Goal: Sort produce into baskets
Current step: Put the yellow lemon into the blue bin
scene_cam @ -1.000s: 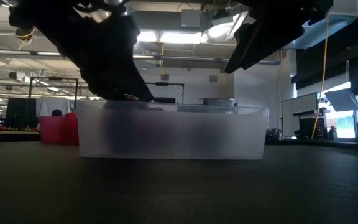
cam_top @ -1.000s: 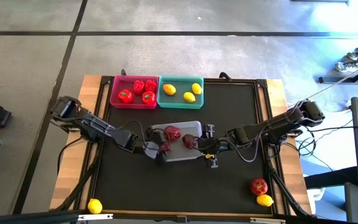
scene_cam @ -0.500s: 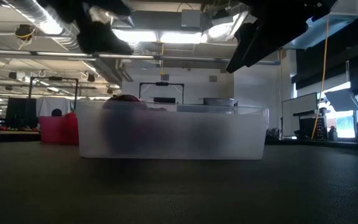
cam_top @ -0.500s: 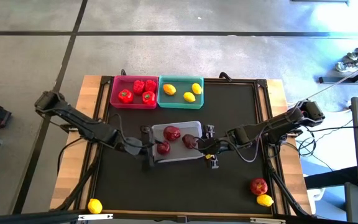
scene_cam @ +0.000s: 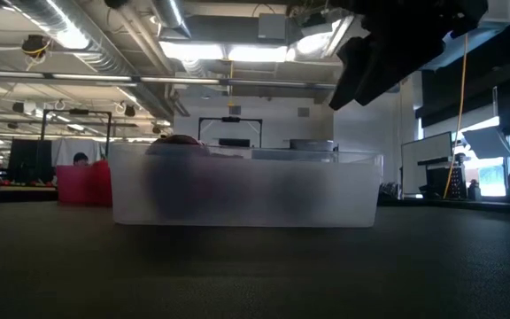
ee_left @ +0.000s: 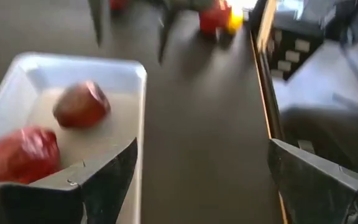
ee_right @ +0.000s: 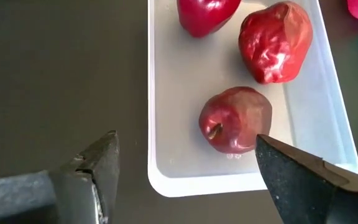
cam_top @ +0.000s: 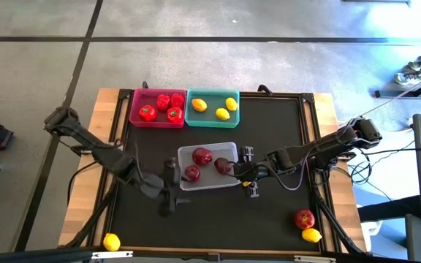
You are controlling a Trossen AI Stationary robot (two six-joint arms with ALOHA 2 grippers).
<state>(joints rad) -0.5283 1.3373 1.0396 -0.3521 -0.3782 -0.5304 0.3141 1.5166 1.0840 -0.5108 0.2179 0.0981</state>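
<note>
Three dark red apples (cam_top: 202, 155), (cam_top: 192, 172), (cam_top: 224, 166) lie in the translucent grey-white basket (cam_top: 229, 148) at the table's middle. Red peppers (cam_top: 163, 102) fill the pink basket (cam_top: 136, 117), and lemons (cam_top: 199, 105) lie in the teal basket (cam_top: 212, 121), both at the far edge. My left gripper (cam_top: 171, 190) hangs open and empty above the table, just off the grey-white basket's near left corner (ee_left: 138, 68). My right gripper (cam_top: 246, 173) is open over that basket's right end, above an apple (ee_right: 235, 119) without touching it.
A loose lemon (cam_top: 111, 242) lies at the near left corner of the table. A loose apple (cam_top: 304, 218) and a lemon (cam_top: 311, 235) lie at the near right. Bare black mat spreads in front of the grey-white basket (scene_cam: 246, 188).
My left gripper has risen out of the grey-white basket and drawn back toward the table's near left, staying open. The apple that lay under it stays in the basket's left end.
</note>
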